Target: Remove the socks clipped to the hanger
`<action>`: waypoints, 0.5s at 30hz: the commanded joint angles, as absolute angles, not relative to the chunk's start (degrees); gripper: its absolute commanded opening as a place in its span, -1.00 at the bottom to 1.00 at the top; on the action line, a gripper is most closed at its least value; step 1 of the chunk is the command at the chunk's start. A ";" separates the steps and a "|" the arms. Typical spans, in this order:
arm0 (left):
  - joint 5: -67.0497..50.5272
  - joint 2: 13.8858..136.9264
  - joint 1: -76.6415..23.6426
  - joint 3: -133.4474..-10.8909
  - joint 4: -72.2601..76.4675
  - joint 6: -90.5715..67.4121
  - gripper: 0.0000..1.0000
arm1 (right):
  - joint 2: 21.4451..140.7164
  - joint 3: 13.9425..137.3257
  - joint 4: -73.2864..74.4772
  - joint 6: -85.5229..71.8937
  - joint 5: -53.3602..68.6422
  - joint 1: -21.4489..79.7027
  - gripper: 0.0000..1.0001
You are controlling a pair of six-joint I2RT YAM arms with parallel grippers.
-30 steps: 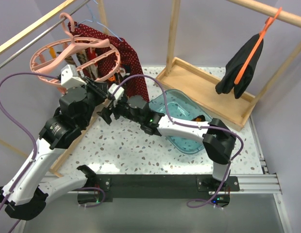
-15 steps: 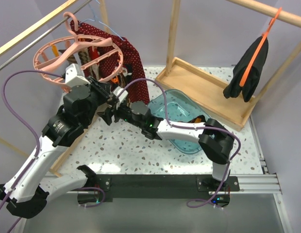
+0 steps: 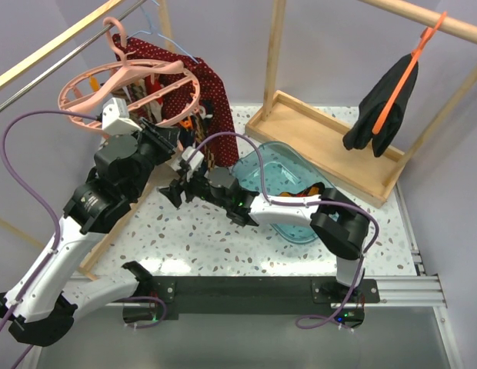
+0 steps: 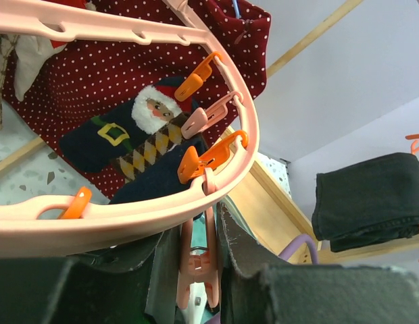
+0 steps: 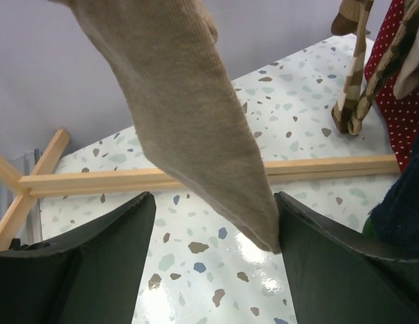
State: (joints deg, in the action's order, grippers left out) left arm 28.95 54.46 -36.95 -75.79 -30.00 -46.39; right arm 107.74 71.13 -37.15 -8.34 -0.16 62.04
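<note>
The pink ring hanger [image 3: 129, 91] hangs from the left rail with its rim [image 4: 128, 219] across the left wrist view. My left gripper [image 3: 171, 146] [image 4: 198, 228] is shut on a pink clip [image 4: 196, 266] under the rim. A navy Santa sock [image 4: 118, 135] and a brown argyle sock [image 4: 155, 145] hang from other clips. My right gripper [image 3: 181, 188] [image 5: 213, 260] is open below the hanger. A plain tan sock [image 5: 189, 115] hangs down between its jaws, its tip touching the right finger [image 5: 311, 256]. Another checked sock [image 5: 351, 88] hangs behind.
A red white-dotted cloth [image 3: 213, 104] hangs behind the hanger. A teal bin [image 3: 288, 173] sits mid-table, and a wooden tray [image 3: 323, 134] lies behind it. A black garment [image 3: 381, 108] hangs on an orange hanger at right. A wooden frame rail [image 5: 162, 181] lies on the table.
The ring hanger and my left gripper have shifted right and up a little. My right gripper has moved lower under the hanger. The black garment has swung.
</note>
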 commanded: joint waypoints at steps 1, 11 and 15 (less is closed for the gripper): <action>25.31 54.14 -37.71 -77.87 -28.48 -46.85 -1.00 | 108.54 73.39 -39.37 -8.78 1.67 62.32 0.46; 24.96 53.70 -37.71 -77.87 -29.27 -46.93 -1.00 | 110.04 75.15 -41.56 -12.91 -0.44 62.32 -0.03; 25.14 52.74 -37.71 -77.08 -29.44 -46.76 -0.96 | 109.51 76.89 -39.21 -16.69 -0.18 62.31 -0.48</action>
State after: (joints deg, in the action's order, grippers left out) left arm 28.21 53.98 -36.95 -76.09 -30.06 -46.48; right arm 110.26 73.19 -37.93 -12.25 0.62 62.15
